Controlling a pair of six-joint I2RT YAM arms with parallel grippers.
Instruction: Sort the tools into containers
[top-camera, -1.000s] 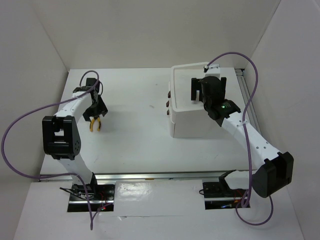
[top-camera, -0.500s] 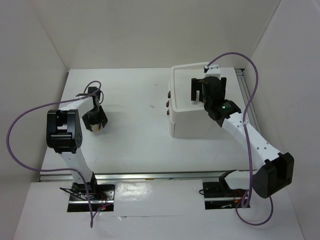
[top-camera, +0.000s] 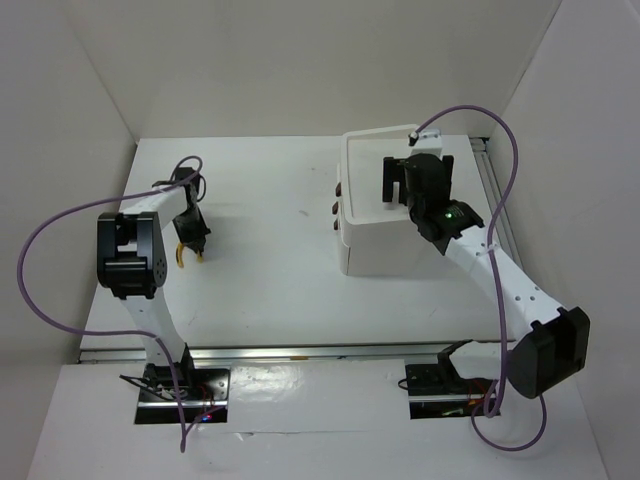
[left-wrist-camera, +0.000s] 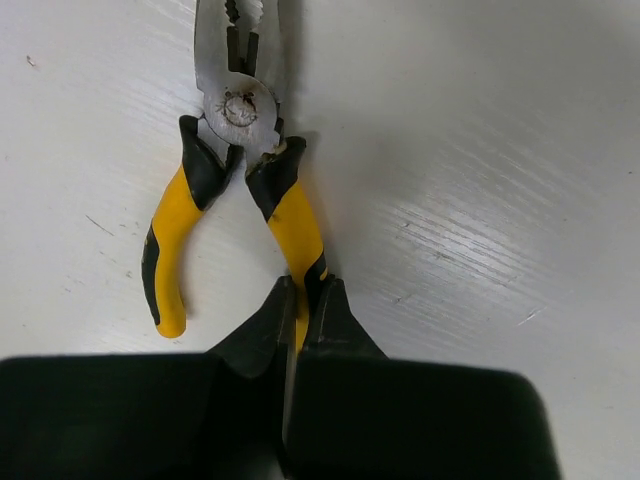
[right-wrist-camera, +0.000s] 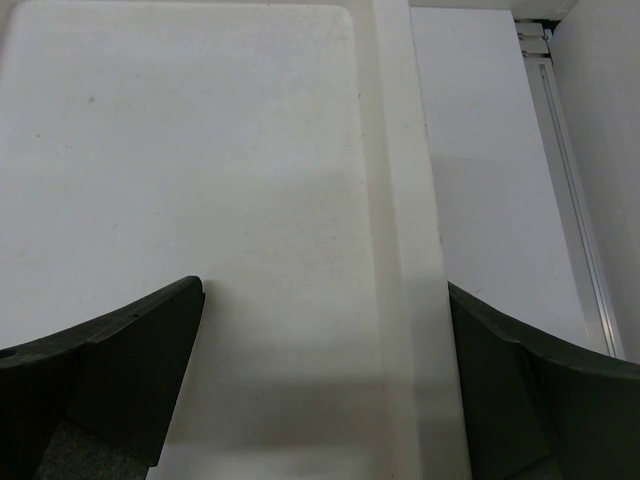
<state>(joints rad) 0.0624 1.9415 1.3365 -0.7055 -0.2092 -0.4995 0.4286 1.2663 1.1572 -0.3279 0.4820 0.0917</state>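
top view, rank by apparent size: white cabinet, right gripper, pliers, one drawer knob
1. white cabinet
2. right gripper, above the cabinet top, so nearer the camera and looking larger
3/4. pliers and drawer knob: only the yellow handle ends show below the left gripper, so these two are unsure

Yellow-handled pliers (left-wrist-camera: 240, 108), their dull metal head scuffed and grips smooth plastic, on a faintly glossy, scratched white bench (left-wrist-camera: 480, 150); the cabinet's top tray (right-wrist-camera: 180, 180) looks matt plastic.

left arm: bent, reaching down | left claw (left-wrist-camera: 298, 300): pinched tight on pliers (left-wrist-camera: 293, 222) handle | right arm: stretched forward | right claw (right-wrist-camera: 325, 295): wide apart, pointing more sideways than down
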